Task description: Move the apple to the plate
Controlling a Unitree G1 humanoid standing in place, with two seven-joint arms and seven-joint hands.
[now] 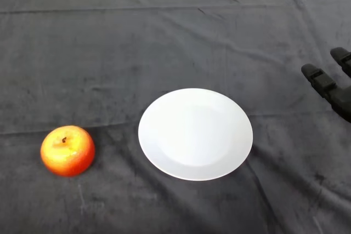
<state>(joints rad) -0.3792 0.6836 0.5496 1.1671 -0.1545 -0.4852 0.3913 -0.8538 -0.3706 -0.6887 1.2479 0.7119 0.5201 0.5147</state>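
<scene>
- The apple (67, 150) is seen left of the plate (195, 133).
- The hand (328, 85) is held far right of the plate, fingers straight, apart, empty.

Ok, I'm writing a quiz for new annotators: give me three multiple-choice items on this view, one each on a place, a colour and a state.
1. Where is the apple?
A. On the plate
B. On the cloth, left of the plate in the view
C. Behind the plate

2. What colour is the plate?
A. White
B. Blue
C. Black

3. What state is the plate in?
A. Holding the apple
B. Turned upside down
C. Upright with nothing on it

Answers:
1 B: the apple sits on the dark cloth, apart from the plate and to its left.
2 A: the plate is plain white against the cloth.
3 C: its shallow face is up and bare.
</scene>
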